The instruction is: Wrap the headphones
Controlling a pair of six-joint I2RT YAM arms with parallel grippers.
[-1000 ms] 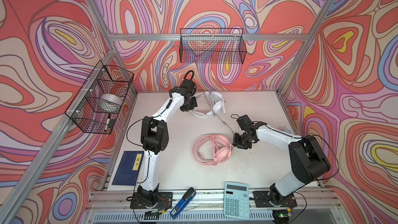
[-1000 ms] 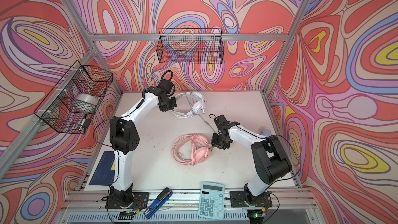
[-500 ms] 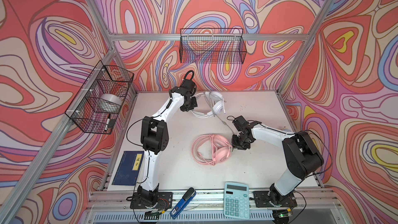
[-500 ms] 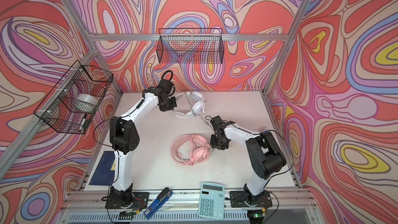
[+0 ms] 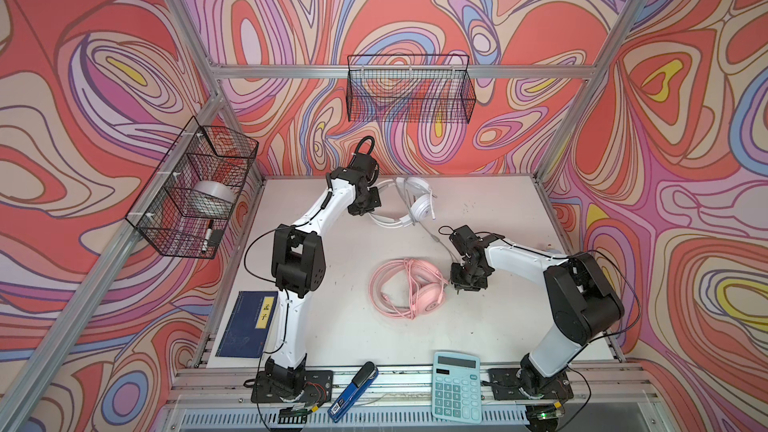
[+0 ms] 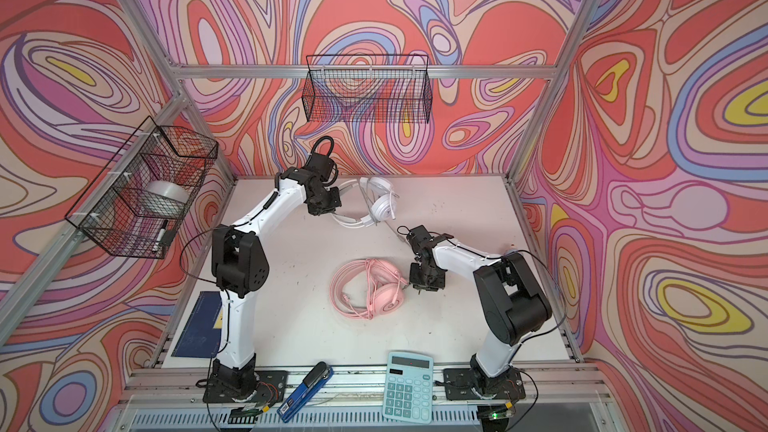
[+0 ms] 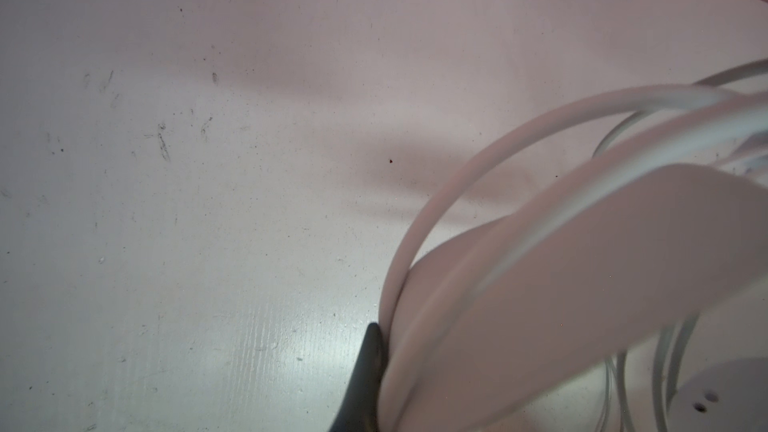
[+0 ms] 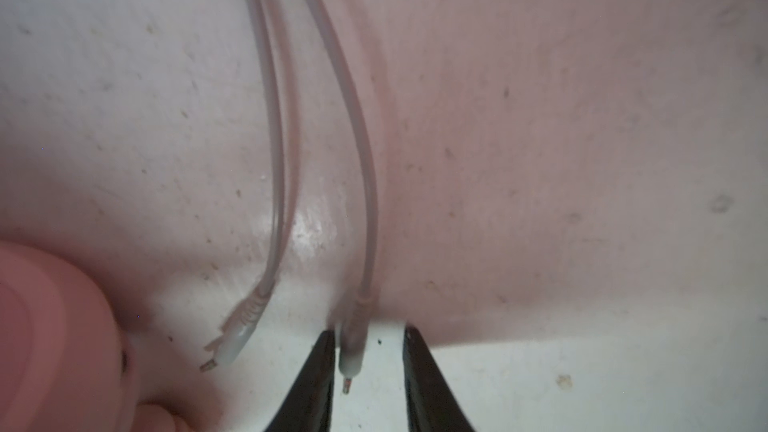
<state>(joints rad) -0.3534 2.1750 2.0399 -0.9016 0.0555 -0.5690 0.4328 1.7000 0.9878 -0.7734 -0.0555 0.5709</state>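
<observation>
Toward the back left of the table (image 5: 340, 326), the left gripper (image 5: 365, 206) is pressed together on the headband (image 7: 540, 284) of the white headset (image 5: 420, 210), which rests near the rear edge. In the middle lies the pink headset (image 5: 430, 303), its pink cord (image 5: 380, 288) looped beside the earcups. Just right of it the right gripper (image 8: 370, 330) points down with its jaws spread. A plug (image 8: 351, 361) of the grey cord (image 8: 368, 201) sits between them, against one finger. A second plug (image 8: 237, 340) lies just beside.
</observation>
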